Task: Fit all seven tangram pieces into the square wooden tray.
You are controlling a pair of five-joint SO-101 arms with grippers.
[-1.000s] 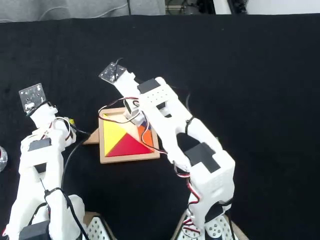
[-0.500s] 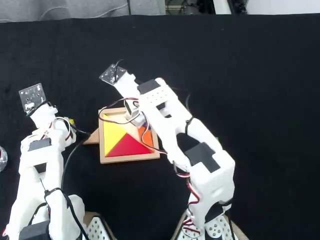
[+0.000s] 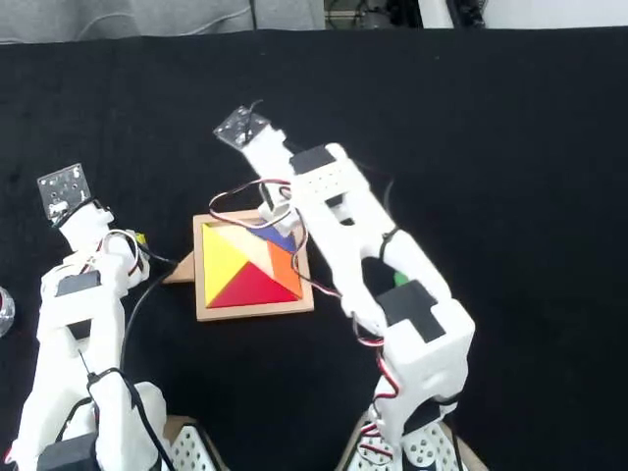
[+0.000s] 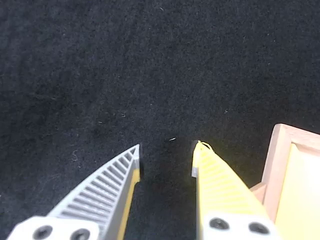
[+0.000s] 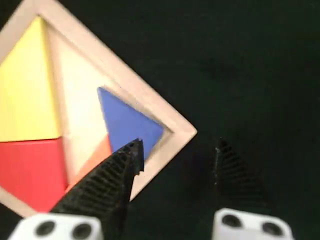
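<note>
Lifted back toward the far right, the right arm [image 3: 329,211] now uncovers the far right corner of the square wooden tray [image 3: 253,311], which sits left of centre on the black surface [image 3: 510,147]. The arm's jaws stand apart and empty, straddling that corner's rim, probably because the blue triangle [image 5: 127,122] seated there still needs adjusting.

The blue triangle lies beside the orange piece [image 3: 286,265] and the pale piece [image 5: 80,110].

To the left, the left arm [image 3: 83,285] has not shifted. Its jaws are apart over bare surface just beside the tray's left rim, seemingly parked.

A tan wedge [image 3: 181,272] lies outside that rim, partly hidden by cable. A green scrap [image 3: 398,280] peeks from behind the right arm, too covered to identify. Wires blur the tray's far edge, so I cannot tell whether every slot is filled.
</note>
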